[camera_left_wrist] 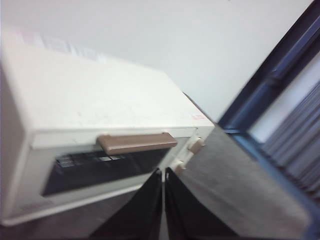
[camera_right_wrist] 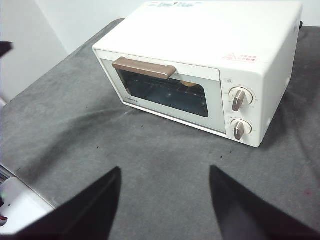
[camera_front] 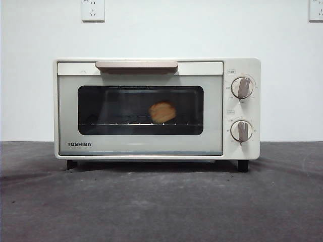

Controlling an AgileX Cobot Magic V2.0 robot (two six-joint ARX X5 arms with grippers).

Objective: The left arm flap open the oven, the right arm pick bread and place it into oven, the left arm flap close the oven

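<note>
The cream-white TOSHIBA oven point(camera_front: 156, 108) stands on the grey table with its door shut. Behind the dark glass, the golden-brown bread point(camera_front: 162, 112) rests on the wire rack, right of the window's middle. A sliver of the bread point(camera_right_wrist: 188, 84) also shows through the glass in the right wrist view. My left gripper point(camera_left_wrist: 163, 172) hangs above and in front of the oven point(camera_left_wrist: 100, 130), higher than the beige handle point(camera_left_wrist: 136, 143), its jaws shut and holding nothing. My right gripper point(camera_right_wrist: 165, 172) is open, well back from the oven point(camera_right_wrist: 200, 65) over the table. No arm shows in the front view.
Two round knobs point(camera_front: 243, 87) sit on the oven's right panel. Wall sockets point(camera_front: 93, 10) are high on the white wall behind. The grey cloth-covered table point(camera_front: 161, 201) stretches in front of the oven. A dark window frame point(camera_left_wrist: 270, 70) stands beside the table.
</note>
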